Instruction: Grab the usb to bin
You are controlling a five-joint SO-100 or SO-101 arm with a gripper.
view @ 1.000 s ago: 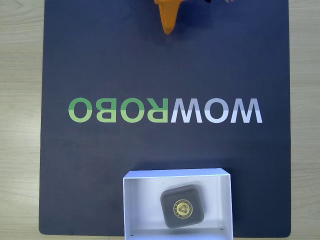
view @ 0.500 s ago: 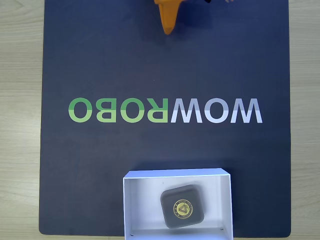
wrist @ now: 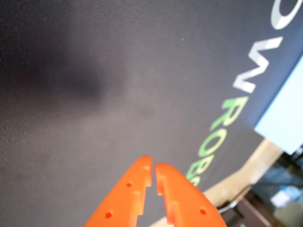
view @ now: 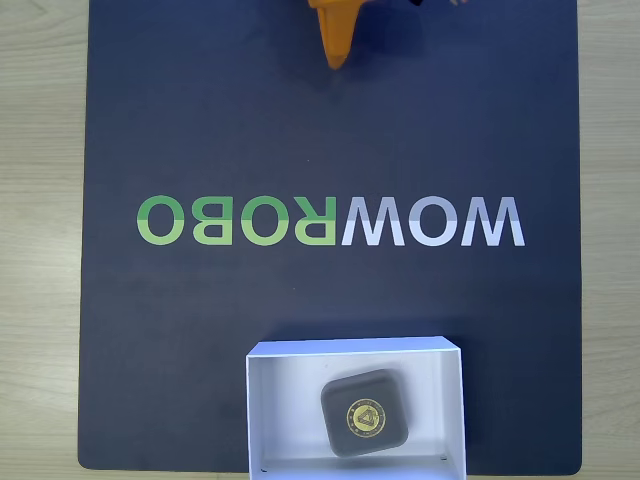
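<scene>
small flat dark grey square usb with gold triangle emblem (view: pixel 365 413) lies flat inside the shallow white rectangular bin (view: pixel 285 400), right of centre on its floor and touching no wall, so the drop looks done. bin sits at the near edge of the dark mat printed wowrobo (view: pixel 200 120) in the fixed view. orange two-finger gripper (wrist: pixel 154 170) hangs over bare mat well apart from the bin, its tips pressed nearly together with only a slit between, holding nothing.

Orange jaws (wrist: pixel 154 169) nearly touching, above dark mat (wrist: pixel 94 94), blurred white edge, possibly bin (wrist: pixel 286 120), at right
</scene>
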